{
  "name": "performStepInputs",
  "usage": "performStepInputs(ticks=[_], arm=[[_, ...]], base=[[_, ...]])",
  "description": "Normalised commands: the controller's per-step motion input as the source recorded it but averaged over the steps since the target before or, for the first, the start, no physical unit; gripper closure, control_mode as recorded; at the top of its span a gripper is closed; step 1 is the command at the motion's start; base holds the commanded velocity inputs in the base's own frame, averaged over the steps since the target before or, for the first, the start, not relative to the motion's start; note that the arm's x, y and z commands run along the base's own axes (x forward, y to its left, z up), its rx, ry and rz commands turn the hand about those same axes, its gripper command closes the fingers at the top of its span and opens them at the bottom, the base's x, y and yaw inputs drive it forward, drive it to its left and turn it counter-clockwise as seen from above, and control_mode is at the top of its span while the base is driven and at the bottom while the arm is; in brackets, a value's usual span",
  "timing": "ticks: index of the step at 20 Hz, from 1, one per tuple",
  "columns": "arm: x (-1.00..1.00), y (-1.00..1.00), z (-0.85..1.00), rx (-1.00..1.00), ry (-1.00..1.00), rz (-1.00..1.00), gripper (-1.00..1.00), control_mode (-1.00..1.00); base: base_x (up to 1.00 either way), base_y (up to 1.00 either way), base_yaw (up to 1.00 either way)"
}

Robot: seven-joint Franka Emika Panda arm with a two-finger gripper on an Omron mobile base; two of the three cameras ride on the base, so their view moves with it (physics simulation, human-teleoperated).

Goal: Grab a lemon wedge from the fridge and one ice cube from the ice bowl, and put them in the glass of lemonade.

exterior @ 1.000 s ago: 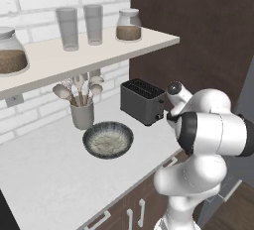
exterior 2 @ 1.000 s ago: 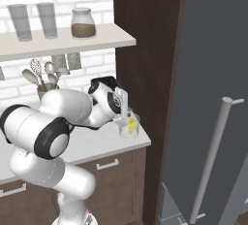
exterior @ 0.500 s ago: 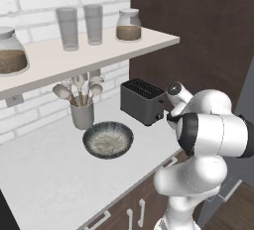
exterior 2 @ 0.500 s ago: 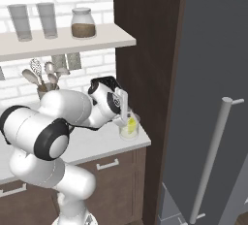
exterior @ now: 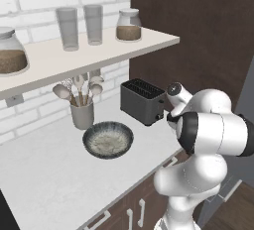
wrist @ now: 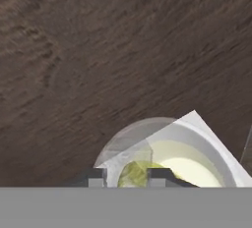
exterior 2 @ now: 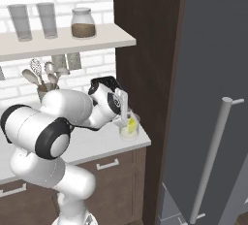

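clear ice cube is sitting pinched in our hand, which we are hanging right over the glass of lemonade so it drops inside.

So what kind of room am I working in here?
A home-style kitchen, rendered: a black toaster and utensil cup on a white counter, a wall shelf with jars and tumblers, and a tall grey fridge.
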Motion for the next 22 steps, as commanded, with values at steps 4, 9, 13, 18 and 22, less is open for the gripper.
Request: performStepInputs(ticks=[4, 9, 13, 18, 22], arm=[[0.00, 0.00, 0.00, 0.00, 0.00, -0.01, -1.00, -1.00], [0.01, 0.03, 0.00, 0.00, 0.00, -0.02, -1.00, -1.00], [0.01, 0.13, 0.00, 0.00, 0.00, -0.03, -1.00, -1.00], [0.00, 0.23, 0.11, 0.00, 0.00, -0.02, -1.00, -1.00], [-0.05, 0.14, 0.39, 0.00, 0.00, -0.03, -1.00, -1.00]], base=[[0.00, 0.00, 0.00], [0.00, 0.00, 0.00], [0.00, 0.00, 0.00], [0.00, 0.00, 0.00], [0.00, 0.00, 0.00]])
